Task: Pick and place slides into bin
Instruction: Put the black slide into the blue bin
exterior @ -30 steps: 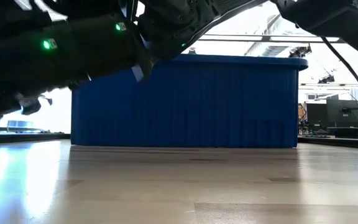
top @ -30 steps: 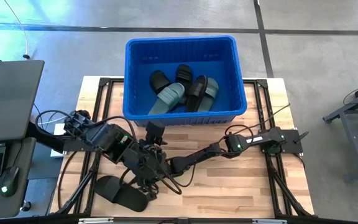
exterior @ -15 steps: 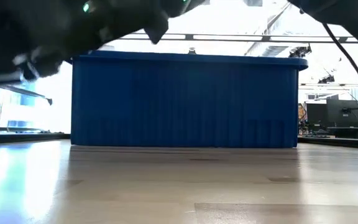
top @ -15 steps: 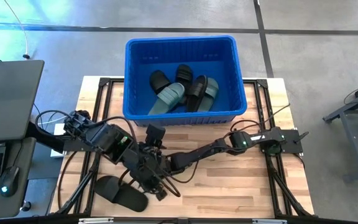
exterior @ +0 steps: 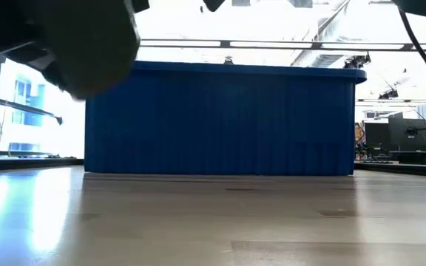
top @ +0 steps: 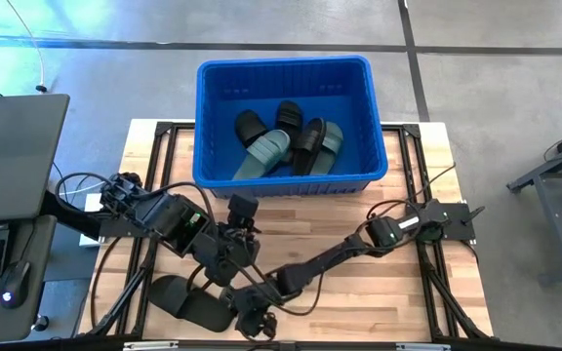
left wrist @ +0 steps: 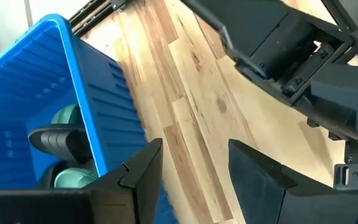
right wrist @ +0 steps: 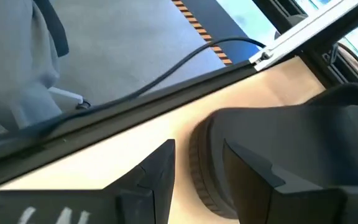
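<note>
The blue bin (top: 281, 64) stands at the table's far middle and also shows in the low view (exterior: 220, 118). It holds two green slides (top: 266, 154) and three black slides (top: 305, 141). One more black slide lies flat on the table at the near left. My right gripper (top: 250, 320) is low by the near edge, open, right beside it. In the right wrist view the rounded end of the black slide (right wrist: 291, 149) lies just beyond its fingers (right wrist: 197, 149). My left gripper (top: 242, 207) is open and empty near the bin's near wall (left wrist: 194, 149).
A grey desk (top: 8, 146) with a keyboard and mouse stands off the table's left side. The right arm (left wrist: 291, 56) stretches across the table's middle toward the near left. Bare wood (top: 379, 292) lies at the near right.
My right gripper has swung a short way toward the near edge, ending beside the black slide. The slide on the table and those in the bin have stayed where they were.
</note>
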You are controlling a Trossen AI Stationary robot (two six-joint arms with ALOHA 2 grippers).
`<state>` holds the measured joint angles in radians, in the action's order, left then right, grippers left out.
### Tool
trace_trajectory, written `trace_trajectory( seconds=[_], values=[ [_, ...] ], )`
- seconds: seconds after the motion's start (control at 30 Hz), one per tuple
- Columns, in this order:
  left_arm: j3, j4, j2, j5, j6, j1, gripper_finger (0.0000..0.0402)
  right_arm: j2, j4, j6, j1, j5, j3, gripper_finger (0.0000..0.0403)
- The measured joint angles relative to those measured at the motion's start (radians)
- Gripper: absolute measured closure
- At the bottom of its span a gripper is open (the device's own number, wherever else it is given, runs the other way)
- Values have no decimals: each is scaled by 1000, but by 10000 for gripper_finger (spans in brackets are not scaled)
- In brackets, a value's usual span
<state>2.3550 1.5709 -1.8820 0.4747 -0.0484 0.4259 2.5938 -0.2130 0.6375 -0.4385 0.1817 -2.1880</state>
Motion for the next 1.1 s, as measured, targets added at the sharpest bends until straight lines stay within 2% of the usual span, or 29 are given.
trace_trajectory(
  seconds=[0.4,0.67,0.8,0.97,1.1],
  values=[
    [0,0,0,0,80,0,234,12,18,-35,16,-6,0,279],
    [0,0,0,-2,109,0,234,30,74,-35,29,58,-1,279],
    [0,0,0,-41,110,0,234,71,120,-61,26,55,-2,279],
    [0,0,0,-51,111,17,234,93,197,-40,16,-90,0,279],
    [0,0,0,-48,109,43,234,93,208,-35,25,-98,0,279]
  ],
)
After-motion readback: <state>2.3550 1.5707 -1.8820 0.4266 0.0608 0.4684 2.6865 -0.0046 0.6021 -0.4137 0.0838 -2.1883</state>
